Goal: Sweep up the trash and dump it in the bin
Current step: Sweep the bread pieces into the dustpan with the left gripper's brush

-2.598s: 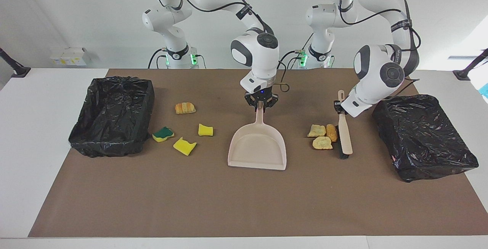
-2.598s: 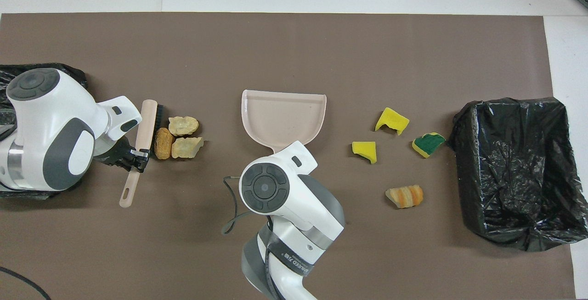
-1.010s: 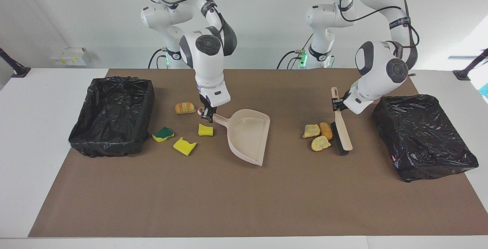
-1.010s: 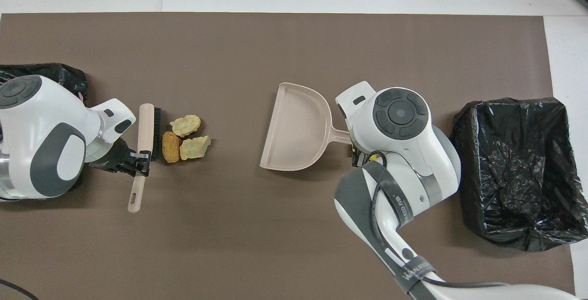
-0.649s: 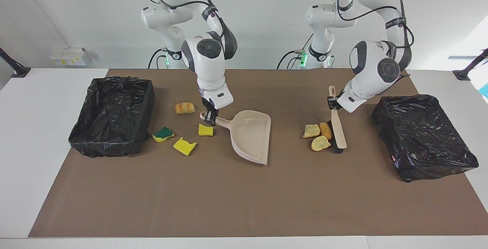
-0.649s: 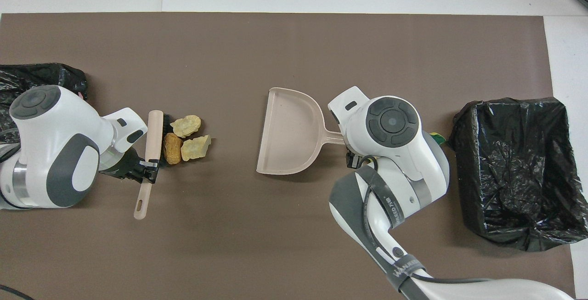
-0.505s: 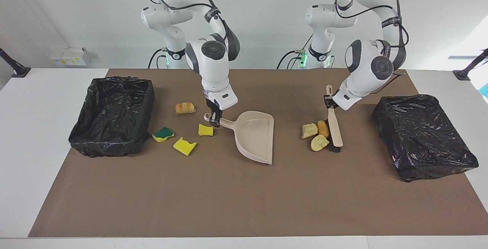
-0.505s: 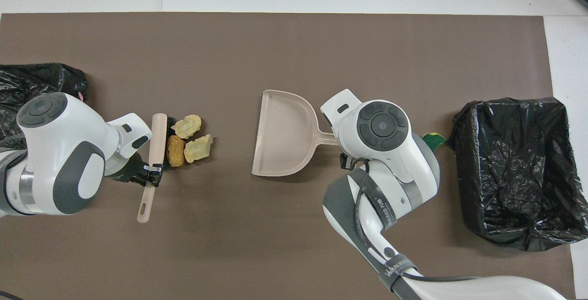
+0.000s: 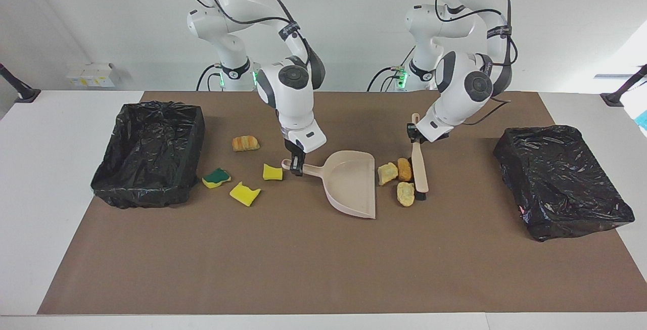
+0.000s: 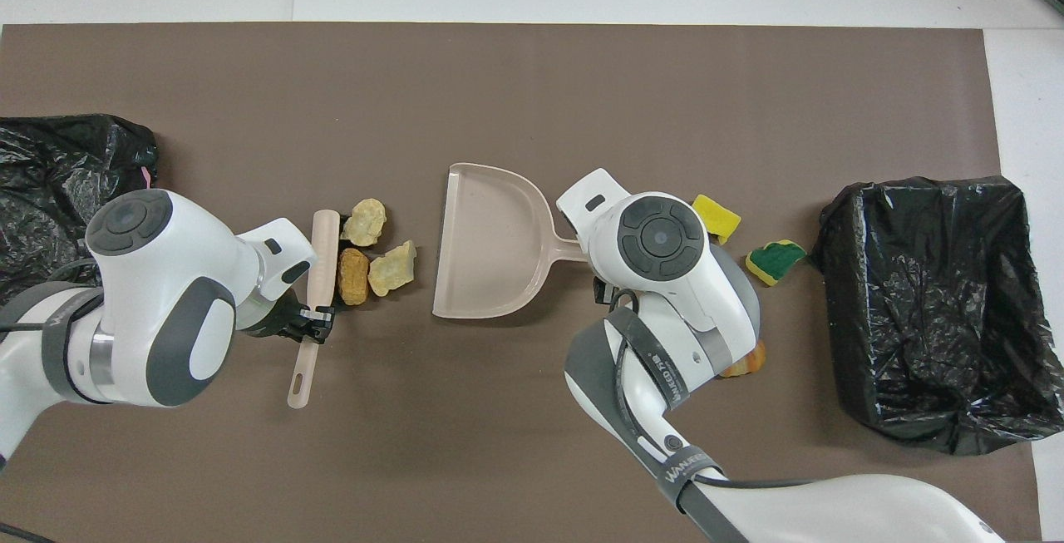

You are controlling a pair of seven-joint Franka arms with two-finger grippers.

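My right gripper (image 9: 297,165) is shut on the handle of the beige dustpan (image 9: 354,184), which rests on the mat with its mouth facing the left arm's end. My left gripper (image 9: 414,135) is shut on the handle of the beige hand brush (image 9: 419,169), bristles down on the mat. Three golden-brown bread pieces (image 9: 388,173) (image 9: 404,168) (image 9: 405,193) of the trash lie between the brush and the dustpan's mouth, the nearest just at its lip. Beside the dustpan handle, toward the right arm's end, lie yellow sponge pieces (image 9: 272,172) (image 9: 244,193), a green-topped one (image 9: 216,177) and a croissant piece (image 9: 245,143).
An open bin lined with a black bag (image 9: 149,153) stands at the right arm's end of the brown mat (image 9: 303,269). A second black-bagged bin (image 9: 561,183) stands at the left arm's end. The mat's strip farthest from the robots is bare.
The right arm turned the dustpan's mouth to the left arm's end and slid it toward the bread. The left arm's brush pushed the three bread pieces up to the dustpan's mouth.
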